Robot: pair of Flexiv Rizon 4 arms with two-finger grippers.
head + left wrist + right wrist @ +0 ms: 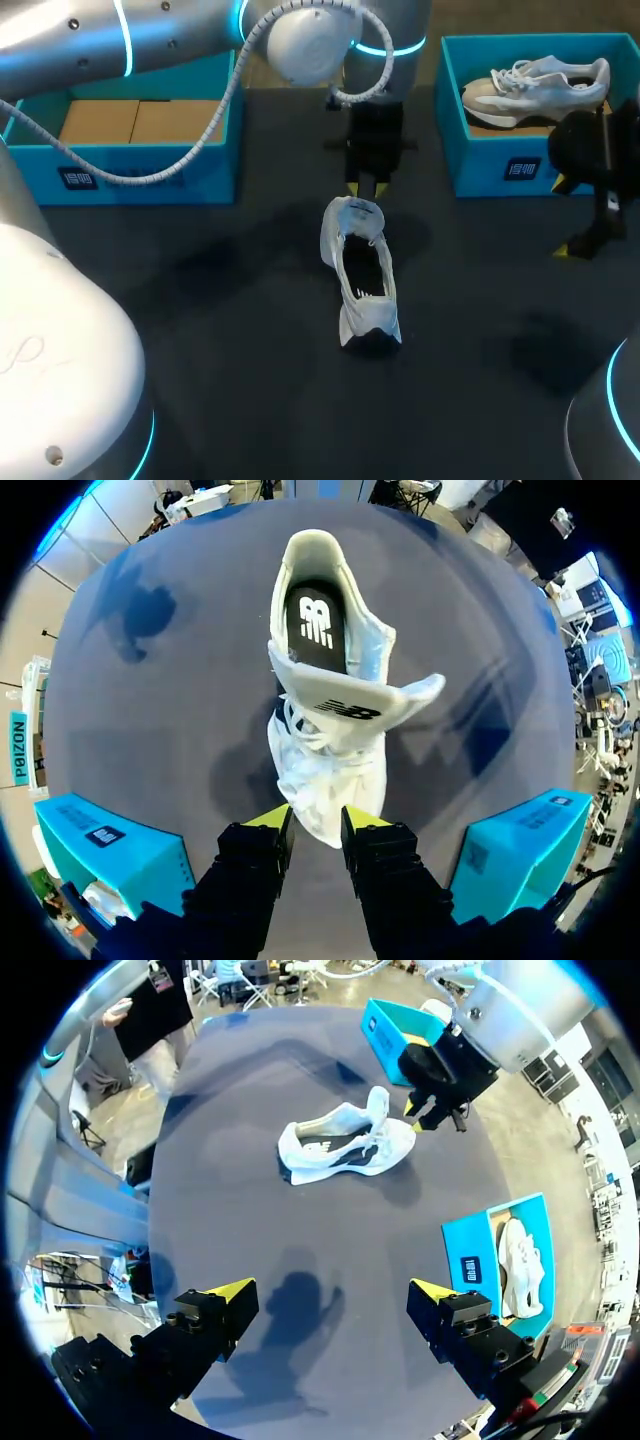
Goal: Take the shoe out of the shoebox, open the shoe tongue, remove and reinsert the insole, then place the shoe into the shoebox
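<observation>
1. The white lace-up sports shoe [362, 270] is seen lying upright on the dark grey tabletop [200, 330], out of both boxes and midway between them, so that it can be reached from either side.
2. Its white padded tongue [350, 705] is folded up and forward. The mouth is thereby left wide, and the black insole [320, 620] is exposed, seated flat inside.
3. The left gripper [315, 825] is held low at the toe, its yellow tips only narrowly parted. The toe reaches in between them, but whether it is touched cannot be told. The position is judged to be an approach to take the tongue.
4. The right gripper [330, 1295] is held spread wide, well apart from the shoe, with nothing in it.
5. The teal cardboard shoebox [130, 180] on the left is lined with brown card and is judged to await the shoe's return.
6. A second teal shoebox [500, 165] on the right is occupied by another white shoe [535, 85].
</observation>
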